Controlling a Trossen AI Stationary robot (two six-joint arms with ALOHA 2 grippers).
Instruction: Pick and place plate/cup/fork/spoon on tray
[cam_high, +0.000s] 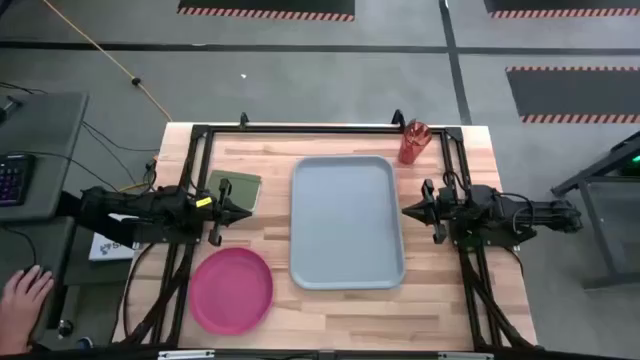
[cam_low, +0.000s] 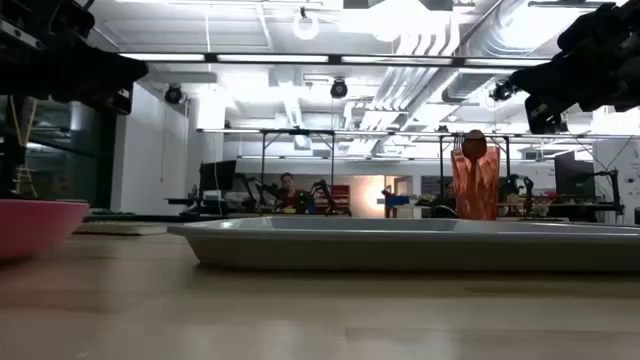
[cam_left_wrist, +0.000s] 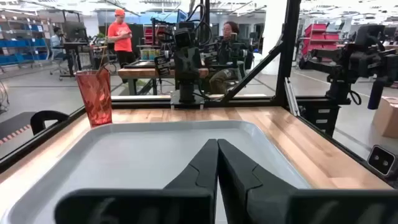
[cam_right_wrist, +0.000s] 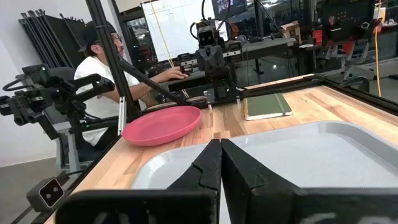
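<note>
Empty tray (cam_high: 347, 225) in the middle; pink plate (cam_high: 231, 290) near its left; red cup (cam_high: 412, 142) by its far right corner

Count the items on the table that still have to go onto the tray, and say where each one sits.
4. The plate lies on the wood near the front left corner, beside the tray. The cup stands upright past the tray's far right corner. A fork and a spoon stand in the cup.

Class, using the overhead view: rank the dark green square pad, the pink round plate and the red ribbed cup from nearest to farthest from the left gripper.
1. Dark green square pad: right beside the shut left gripper, toward the far edge.
2. Pink round plastic plate: near-left corner.
3. Translucent red ribbed cup: far side, beyond the grey-blue tray.
</note>
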